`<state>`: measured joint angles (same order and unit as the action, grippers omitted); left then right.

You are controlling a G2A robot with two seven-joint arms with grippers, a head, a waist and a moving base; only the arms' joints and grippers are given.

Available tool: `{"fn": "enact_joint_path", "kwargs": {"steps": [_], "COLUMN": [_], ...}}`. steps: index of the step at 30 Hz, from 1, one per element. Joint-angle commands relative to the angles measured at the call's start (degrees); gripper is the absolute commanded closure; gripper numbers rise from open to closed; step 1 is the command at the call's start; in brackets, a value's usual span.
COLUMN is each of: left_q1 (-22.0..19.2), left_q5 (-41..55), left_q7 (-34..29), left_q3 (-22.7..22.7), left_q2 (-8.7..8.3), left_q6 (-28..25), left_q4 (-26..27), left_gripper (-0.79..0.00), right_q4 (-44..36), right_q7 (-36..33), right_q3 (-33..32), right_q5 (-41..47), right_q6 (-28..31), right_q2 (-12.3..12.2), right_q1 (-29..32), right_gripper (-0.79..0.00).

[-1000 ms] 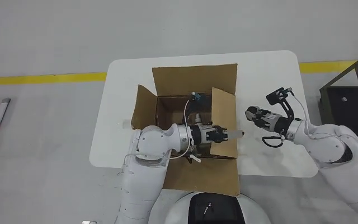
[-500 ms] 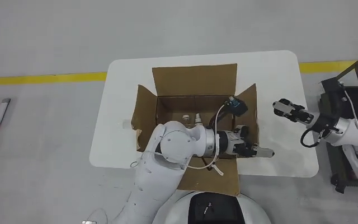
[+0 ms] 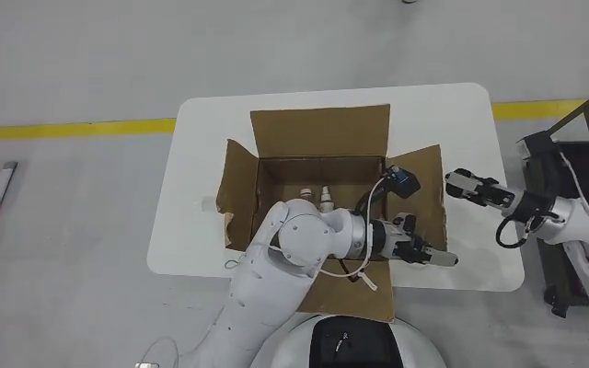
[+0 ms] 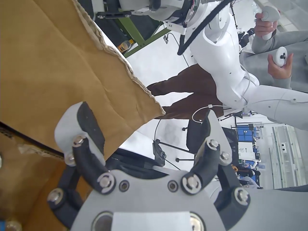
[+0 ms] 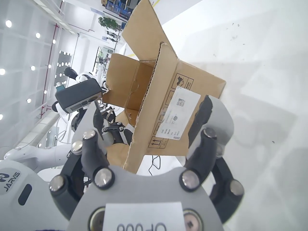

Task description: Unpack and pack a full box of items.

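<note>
Box [image 3: 320, 136] mid-desk [image 3: 198, 184], flaps splayed. Left hand [image 3: 446, 259] released, empty, out past right flap [image 3: 428, 198]. Small white items [image 3: 316, 194] inside box lie back along left arm. Right hand [image 3: 456, 180] released, just outside flap.

The light is bright and even, falling from overhead. In the top view the white table [image 3: 207, 184] shows no hard glare. The inside of the cardboard box [image 3: 322, 133] is darker, shaded by its own walls. In the right wrist view round ceiling lamps [image 5: 8, 23] glow as white spots, and a soft grey shadow lies on the table beside the box. The 2 wrist views bend straight lines toward their edges. The far room in the left wrist view is washed pale.
</note>
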<state>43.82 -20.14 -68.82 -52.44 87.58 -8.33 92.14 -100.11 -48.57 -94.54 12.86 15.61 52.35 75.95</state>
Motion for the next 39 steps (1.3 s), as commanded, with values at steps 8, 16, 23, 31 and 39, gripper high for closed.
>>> {"fn": "enact_joint_path", "kwargs": {"steps": [8, 16, 23, 31, 39], "left_q1": [0.15, 1.8, 3.57, 4.2, 4.2], "left_q5": [0.16, 0.44, 1.21, -1.88, -1.88], "left_q7": [0.15, 0.84, 0.59, -0.02, -0.02], "left_q3": [-0.44, -5.21, -9.29, -10.96, -10.96], "left_q2": [-0.72, -2.16, -3.48, -4.27, -4.27], "left_q6": [0.39, 0.7, 0.31, -0.43, -0.43], "left_q4": [0.46, 3.18, 6.97, 8.31, 8.31], "left_gripper": [-0.785, -0.785, -0.785, -0.785, -0.785], "right_q4": [0.76, 1.61, 2.03, 3.06, 2.97], "right_q7": [1.07, 1.28, 0.94, 0.55, 0.51], "right_q3": [3.56, 3.03, 0.71, -1.67, -1.86], "right_q5": [-2.51, -3.2, -2.68, -1.47, -1.43], "right_q6": [-1.03, -1.16, -0.82, -0.33, 0.54], "right_q2": [0.27, 0.19, -0.08, -0.32, -0.38], "right_q1": [-2.46, -2.98, -2.49, -1.63, -1.09], "right_gripper": [0.0, 0.0, 0.0, 0.0, 0.0]}}
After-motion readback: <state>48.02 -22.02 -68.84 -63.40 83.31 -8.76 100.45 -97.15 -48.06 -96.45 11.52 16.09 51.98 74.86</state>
